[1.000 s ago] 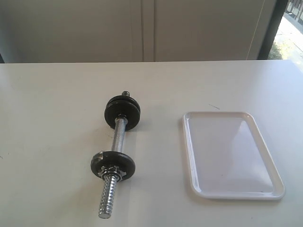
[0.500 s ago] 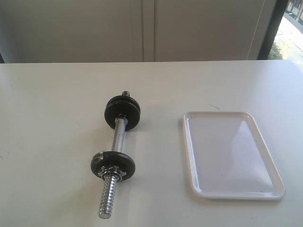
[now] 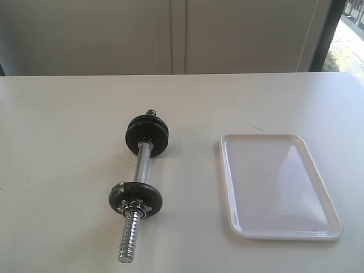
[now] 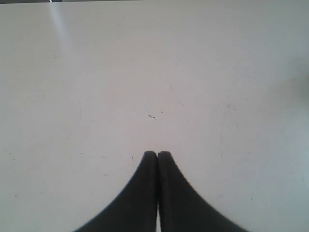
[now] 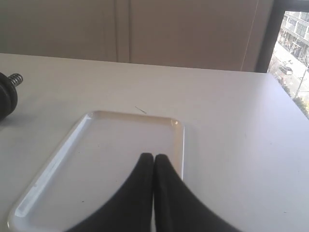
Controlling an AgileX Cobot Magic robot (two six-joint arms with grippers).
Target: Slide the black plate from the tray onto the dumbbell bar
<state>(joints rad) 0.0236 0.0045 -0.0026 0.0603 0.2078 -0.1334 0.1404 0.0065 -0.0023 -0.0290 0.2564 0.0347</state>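
My left tool [image 4: 157, 153] has its two black fingers pressed together with nothing between them, and it hangs over a bare stretch of the pale, faintly scuffed surface [image 4: 145, 72]. No task item shows in its camera. My right tool [image 5: 153, 156] is likewise closed tight and holds nothing. It is poised over the near part of the white rectangular plastic tray with rounded corners and a low rim [image 5: 130, 115], which I take as a parked pose rather than a reach. The tray holds no disc at all. To the left of the tray, well apart from it, the short chrome dumbbell bar with a knurled middle and coarse threaded ends [image 3: 143, 165] lies on the surface, roughly parallel to the tray's long side. One small round matte-black iron plate [image 3: 135, 196] sits on the bar's near end with a silvery collar nut [image 3: 134, 206] just outside it, presumably so it cannot slip off the thread. A thicker black stack [image 3: 147, 135] sits on the far end; I cannot tell whether that is one disc or two. With the tray bare and discs on both ends, I judge that the task's black plate is on the bar and the job is done. I can read no brand, label or writing on anything here.
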